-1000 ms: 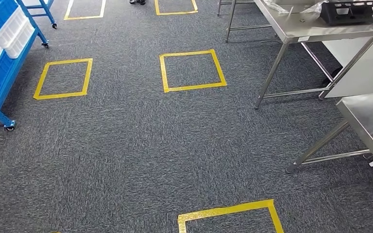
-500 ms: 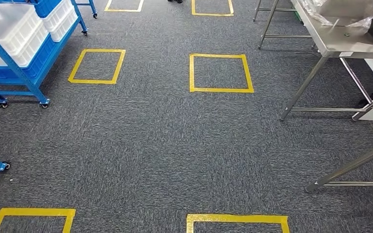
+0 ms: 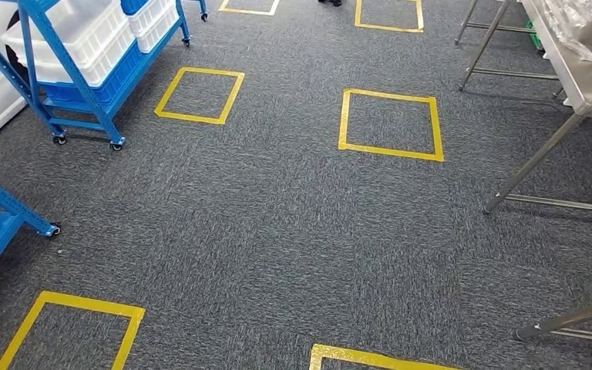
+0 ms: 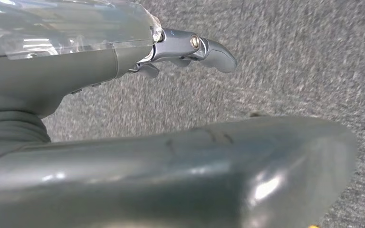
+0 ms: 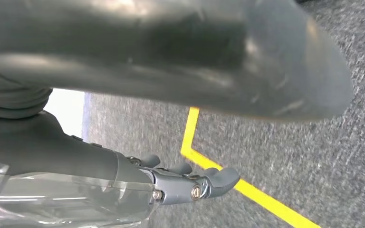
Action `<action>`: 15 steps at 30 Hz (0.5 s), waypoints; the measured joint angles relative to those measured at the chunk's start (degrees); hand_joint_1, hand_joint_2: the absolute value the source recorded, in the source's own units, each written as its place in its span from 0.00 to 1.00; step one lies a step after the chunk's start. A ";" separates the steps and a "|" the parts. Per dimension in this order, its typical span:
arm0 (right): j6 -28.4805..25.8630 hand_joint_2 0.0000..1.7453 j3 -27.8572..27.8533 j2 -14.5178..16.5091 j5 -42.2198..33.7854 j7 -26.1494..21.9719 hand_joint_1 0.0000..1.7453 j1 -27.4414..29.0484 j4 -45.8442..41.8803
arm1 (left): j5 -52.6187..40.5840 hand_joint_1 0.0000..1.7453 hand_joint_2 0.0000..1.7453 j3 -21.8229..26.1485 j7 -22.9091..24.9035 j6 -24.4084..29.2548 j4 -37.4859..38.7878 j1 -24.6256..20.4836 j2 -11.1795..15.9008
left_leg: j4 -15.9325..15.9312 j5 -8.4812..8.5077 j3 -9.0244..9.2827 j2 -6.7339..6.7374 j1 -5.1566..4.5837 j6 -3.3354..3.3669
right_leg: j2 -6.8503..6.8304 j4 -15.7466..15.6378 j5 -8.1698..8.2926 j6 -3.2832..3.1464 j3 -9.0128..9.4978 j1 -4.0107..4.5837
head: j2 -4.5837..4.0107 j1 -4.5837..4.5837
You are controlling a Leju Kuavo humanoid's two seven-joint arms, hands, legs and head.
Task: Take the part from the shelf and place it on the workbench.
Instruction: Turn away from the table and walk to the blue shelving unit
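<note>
Blue shelf (image 3: 85,85) (white bins) opposite steel workbench (image 3: 578,77).

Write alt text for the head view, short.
Grey carpet floor marked with yellow tape squares. A blue wheeled shelf holding white bins stands at upper left, and a steel workbench on thin legs runs along the right edge.

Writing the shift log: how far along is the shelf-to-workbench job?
Nothing looks done yet. The left hand and right hand hang over grey carpet, holding nothing. The blue wheeled shelf rack with white bins stands off to the left, the steel workbench to the right. Reaching the shelf, picking and placing remain.
</note>
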 joint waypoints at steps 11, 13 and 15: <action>-0.05 0.00 0.02 -0.02 1.01 0.03 0.00 0.13 0.07 | 0.50 0.00 0.00 0.04 -0.05 -0.28 0.07 0.33 0.32 | 6.96 -2.24 -3.11 8.12 1.16 -2.60 | -7.39 -0.85 -0.26 -0.74 0.96 -0.25 | 0.00 -0.11; -0.06 0.00 0.02 -0.07 1.01 0.03 0.00 0.11 0.07 | 0.51 0.00 0.00 0.04 -0.08 -0.28 0.08 0.17 0.32 | 1.94 -0.70 -0.67 9.50 1.10 -2.12 | -8.37 -0.13 -0.89 0.02 1.00 0.05 | 0.00 -0.01; -0.07 0.00 0.02 -0.09 1.01 0.03 0.00 -0.07 0.06 | 0.54 0.00 0.00 0.04 -0.11 -0.28 0.11 0.20 0.32 | 1.37 -0.72 -0.59 8.86 0.85 -1.13 | -9.24 0.21 -1.21 0.51 1.07 0.18 | 0.00 0.10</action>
